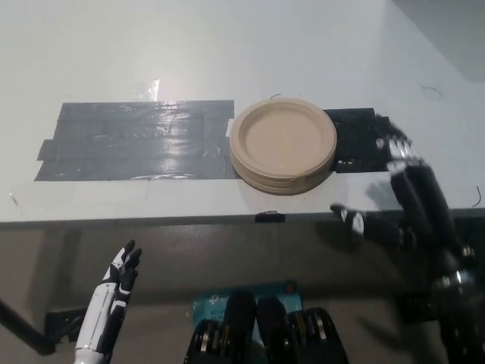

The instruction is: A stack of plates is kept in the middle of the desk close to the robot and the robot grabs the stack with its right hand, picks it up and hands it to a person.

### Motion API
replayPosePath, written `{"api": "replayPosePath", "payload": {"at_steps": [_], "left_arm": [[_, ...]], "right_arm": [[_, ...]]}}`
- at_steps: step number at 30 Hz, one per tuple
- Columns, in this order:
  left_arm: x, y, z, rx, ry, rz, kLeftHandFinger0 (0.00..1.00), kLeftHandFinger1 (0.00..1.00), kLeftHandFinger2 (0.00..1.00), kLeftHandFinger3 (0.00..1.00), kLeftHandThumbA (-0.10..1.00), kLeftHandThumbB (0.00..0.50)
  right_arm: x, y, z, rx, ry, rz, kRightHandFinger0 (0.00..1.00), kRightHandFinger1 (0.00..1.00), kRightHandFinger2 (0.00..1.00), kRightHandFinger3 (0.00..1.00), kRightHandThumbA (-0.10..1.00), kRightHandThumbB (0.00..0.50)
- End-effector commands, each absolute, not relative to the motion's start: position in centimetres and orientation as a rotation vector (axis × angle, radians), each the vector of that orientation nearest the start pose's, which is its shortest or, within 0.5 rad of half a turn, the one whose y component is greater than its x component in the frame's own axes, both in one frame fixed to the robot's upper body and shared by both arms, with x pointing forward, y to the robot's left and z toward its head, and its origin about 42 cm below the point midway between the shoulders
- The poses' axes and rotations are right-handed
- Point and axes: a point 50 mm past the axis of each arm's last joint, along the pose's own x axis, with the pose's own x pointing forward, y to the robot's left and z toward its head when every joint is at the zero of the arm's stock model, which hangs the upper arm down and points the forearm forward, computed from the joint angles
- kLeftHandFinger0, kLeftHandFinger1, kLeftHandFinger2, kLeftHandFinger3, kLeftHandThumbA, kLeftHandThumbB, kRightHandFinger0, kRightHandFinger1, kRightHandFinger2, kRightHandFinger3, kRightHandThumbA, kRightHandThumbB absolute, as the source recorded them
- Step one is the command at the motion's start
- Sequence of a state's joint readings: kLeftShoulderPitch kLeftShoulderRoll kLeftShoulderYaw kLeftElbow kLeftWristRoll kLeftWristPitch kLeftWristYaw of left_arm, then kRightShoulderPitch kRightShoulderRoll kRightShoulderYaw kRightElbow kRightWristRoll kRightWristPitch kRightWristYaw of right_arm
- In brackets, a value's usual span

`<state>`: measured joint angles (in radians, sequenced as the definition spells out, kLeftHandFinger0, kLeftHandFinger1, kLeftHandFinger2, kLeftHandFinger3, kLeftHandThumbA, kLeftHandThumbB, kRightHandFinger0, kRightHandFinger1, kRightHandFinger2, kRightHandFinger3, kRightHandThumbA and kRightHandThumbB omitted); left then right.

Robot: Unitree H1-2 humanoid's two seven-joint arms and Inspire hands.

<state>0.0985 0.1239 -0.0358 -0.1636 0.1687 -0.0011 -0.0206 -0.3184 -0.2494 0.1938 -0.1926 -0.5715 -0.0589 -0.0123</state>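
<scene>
Stack (283,144) lying flat near the counter (227,45) front edge, centre, partly on the grey tape (136,140). Round, so no long axis; rims up, concave face skyward. Right hand (405,193) at about four o'clock from the stack, just apart, fingers (397,148) spread wide, gripping nothing. Left hand (114,292) resting low at seven o'clock, below the counter edge, open and empty. Likely risks: pinching only the upper plates and splitting the stack, or nudging it off the edge.

No text can be read; white print on the blue sheet (227,303) below the bench (227,45) edge is illegible.
</scene>
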Motion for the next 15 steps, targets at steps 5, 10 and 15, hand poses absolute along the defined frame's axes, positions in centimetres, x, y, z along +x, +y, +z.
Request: {"api": "replayPosePath", "payload": {"at_steps": [5, 10, 15], "left_arm": [[25.5, 24.2, 13.2, 0.318, -0.139, -0.038, 1.00, 1.00, 1.00, 1.00, 1.00, 0.000], [25.8, 24.3, 13.3, 0.328, -0.144, -0.039, 1.00, 1.00, 1.00, 1.00, 1.00, 0.001], [26.1, 24.2, 13.5, 0.322, -0.148, -0.043, 1.00, 1.00, 1.00, 1.00, 1.00, 0.000]], "right_arm": [[39.8, -19.8, 25.3, -1.059, -0.596, 0.219, 1.00, 1.00, 1.00, 1.00, 0.97, 0.402], [41.3, -19.3, 24.9, -1.136, -0.592, 0.240, 1.00, 1.00, 1.00, 1.00, 0.94, 0.430], [42.4, -19.0, 24.1, -1.185, -0.604, 0.251, 1.00, 1.00, 1.00, 1.00, 0.96, 0.465]]}}
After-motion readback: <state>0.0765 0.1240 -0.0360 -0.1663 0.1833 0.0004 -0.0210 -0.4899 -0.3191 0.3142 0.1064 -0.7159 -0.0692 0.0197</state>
